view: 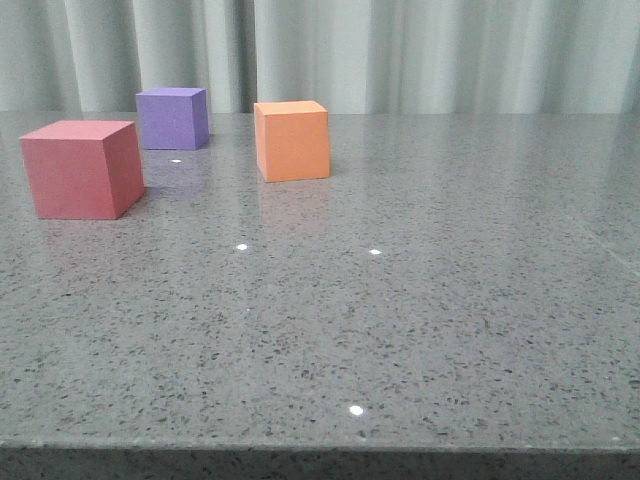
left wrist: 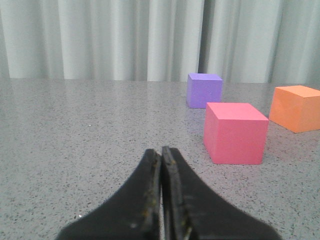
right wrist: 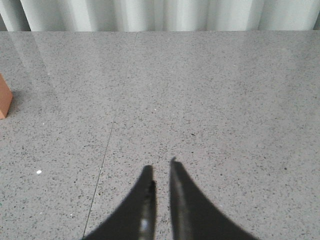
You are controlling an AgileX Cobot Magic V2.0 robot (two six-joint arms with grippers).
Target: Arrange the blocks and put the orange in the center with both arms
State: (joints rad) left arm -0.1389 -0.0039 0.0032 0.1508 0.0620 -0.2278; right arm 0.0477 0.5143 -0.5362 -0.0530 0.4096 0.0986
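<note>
In the front view the pinkish-red cube sits at the left. The purple cube is behind it, and the orange cube is to their right, near the middle at the back. No gripper shows in the front view. In the left wrist view my left gripper is shut and empty, low over the table. The red cube is ahead of it to one side, with the purple cube and the orange cube beyond. My right gripper is shut with a hairline gap and empty. Only a corner of the orange cube shows at that frame's edge.
The grey speckled stone table has its front edge at the bottom of the front view. A pale curtain hangs behind the table's far edge. A thin seam runs across the tabletop near my right gripper.
</note>
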